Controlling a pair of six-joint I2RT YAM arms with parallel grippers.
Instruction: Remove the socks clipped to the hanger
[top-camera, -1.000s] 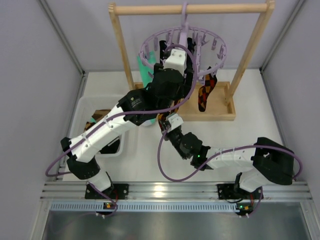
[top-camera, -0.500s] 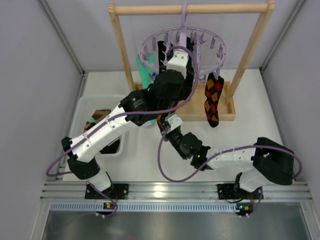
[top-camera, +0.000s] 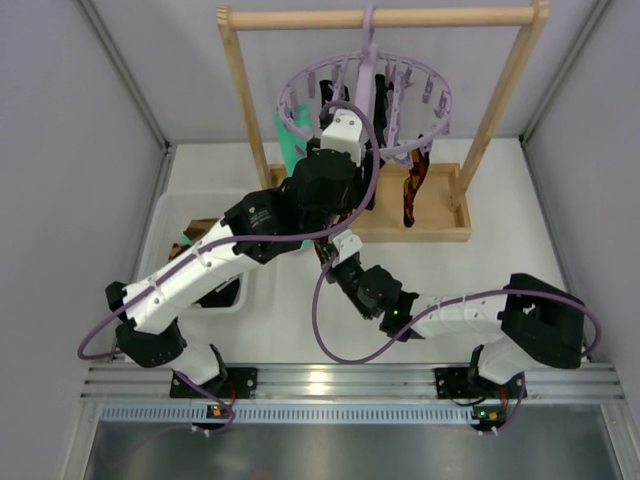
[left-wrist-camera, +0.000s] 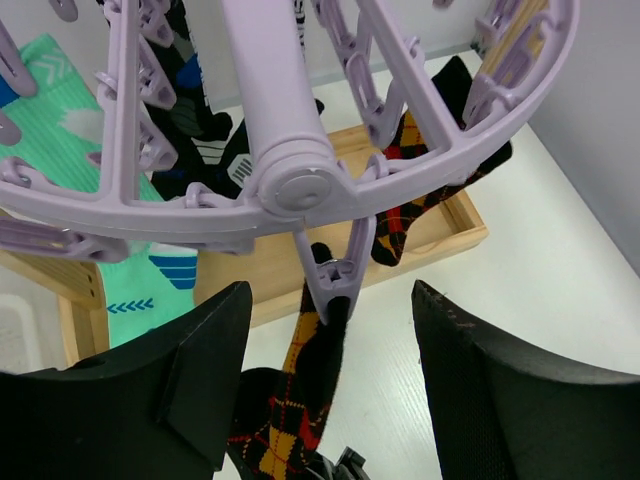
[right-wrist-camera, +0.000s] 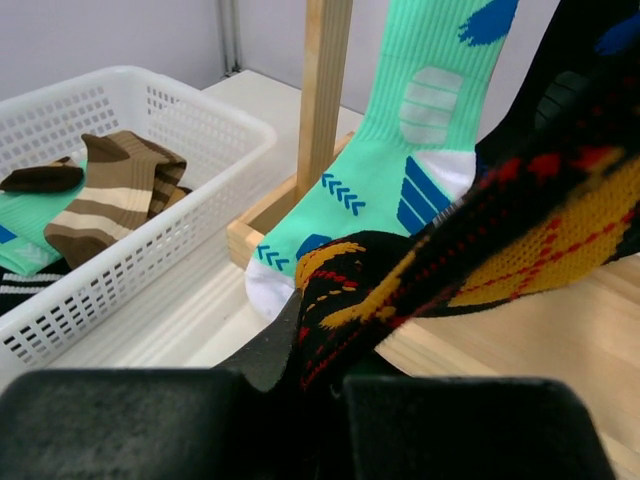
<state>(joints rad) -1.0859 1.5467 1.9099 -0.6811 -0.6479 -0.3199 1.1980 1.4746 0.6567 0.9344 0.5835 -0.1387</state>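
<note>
The lavender hanger (top-camera: 365, 95) hangs from the wooden rack and fills the top of the left wrist view (left-wrist-camera: 300, 190). My left gripper (top-camera: 345, 115) is up at the ring, open (left-wrist-camera: 330, 300), its jaws either side of a clip (left-wrist-camera: 335, 285) that pinches a red, orange and black argyle sock (left-wrist-camera: 310, 370). My right gripper (top-camera: 335, 247) is below, shut on that sock's lower end (right-wrist-camera: 400, 280). A second argyle sock (top-camera: 415, 190) hangs at the right. A teal-and-white sock (top-camera: 288, 140) and black patterned socks (left-wrist-camera: 200, 130) are also clipped on.
The light wooden rack (top-camera: 380, 17) stands on a wooden base tray (top-camera: 445, 228); its post (right-wrist-camera: 325, 90) is close to my right gripper. A white basket (top-camera: 172, 212) at the left holds a brown striped sock (right-wrist-camera: 115, 195) and other socks.
My left arm has shifted slightly left and back under the ring. The hanger has swung, and the right-hand argyle sock has turned from face-on to edge-on. The right gripper has kept its hold.
</note>
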